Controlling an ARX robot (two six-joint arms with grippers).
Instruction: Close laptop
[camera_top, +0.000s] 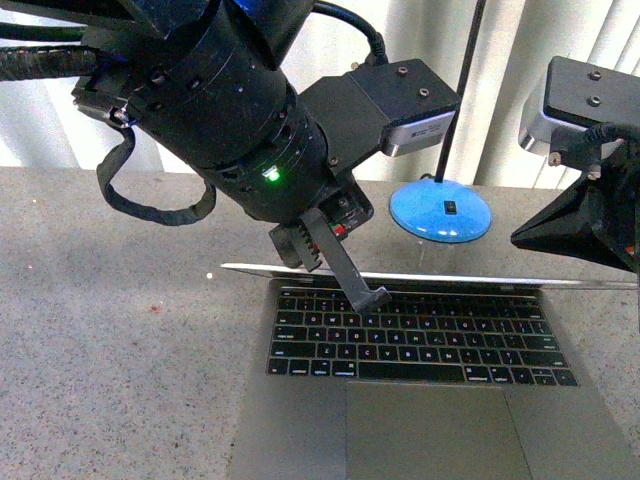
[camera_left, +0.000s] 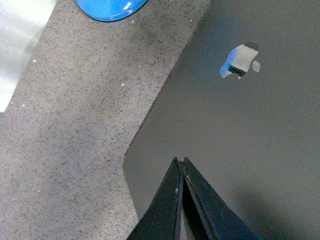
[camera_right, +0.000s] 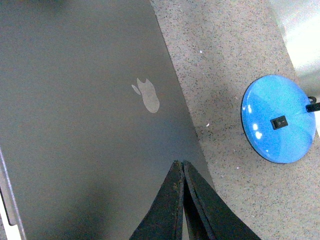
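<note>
now my left gripper and right gripper, fingers pressed together on each, face the back of the laptop lid, its long edge crosswise, left nearer.

A slim grey-silver laptop lies open on a speckled grey countertop, its black keys and large trackpad facing up. From the front its lid shows only as a thin silver edge behind the keyboard, apparently tipped forward over the base. The wrist views show the lid's plain grey back with an apple logo
</note>
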